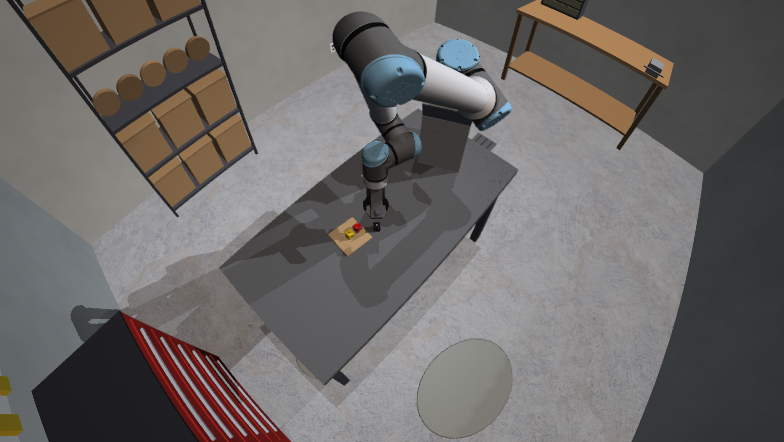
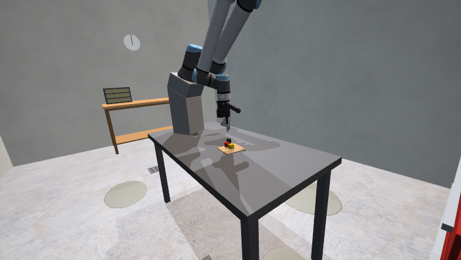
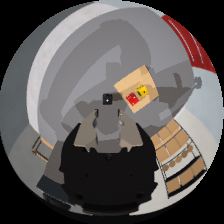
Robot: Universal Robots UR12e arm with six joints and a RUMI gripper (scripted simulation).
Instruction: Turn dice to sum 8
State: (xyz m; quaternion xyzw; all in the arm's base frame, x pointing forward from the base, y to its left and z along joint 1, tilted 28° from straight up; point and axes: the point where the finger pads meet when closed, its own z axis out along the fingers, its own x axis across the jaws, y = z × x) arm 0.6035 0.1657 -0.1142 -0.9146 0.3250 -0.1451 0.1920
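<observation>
A red die (image 1: 356, 227) (image 2: 226, 144) (image 3: 132, 99) and a yellow die (image 1: 349, 234) (image 2: 231, 146) (image 3: 142, 91) sit close together on the tan mat (image 1: 348, 248) (image 2: 239, 149) (image 3: 130, 83). A black die (image 1: 376, 226) (image 2: 229, 140) (image 3: 107, 99) rests on the table beside the mat, off its edge. Its top seems to show a single white pip in the wrist view. The pips of the red and yellow dice are too small to read surely. My gripper (image 1: 376, 217) (image 2: 227, 129) (image 3: 108, 109) is partly open and empty, pointing down above the table near the black die.
The grey table (image 1: 329, 329) (image 2: 258, 187) carries the mat and dice. The arm's pedestal (image 1: 443, 137) (image 2: 187, 109) stands at one end of the table. The red die is on the mat's side nearer the black die.
</observation>
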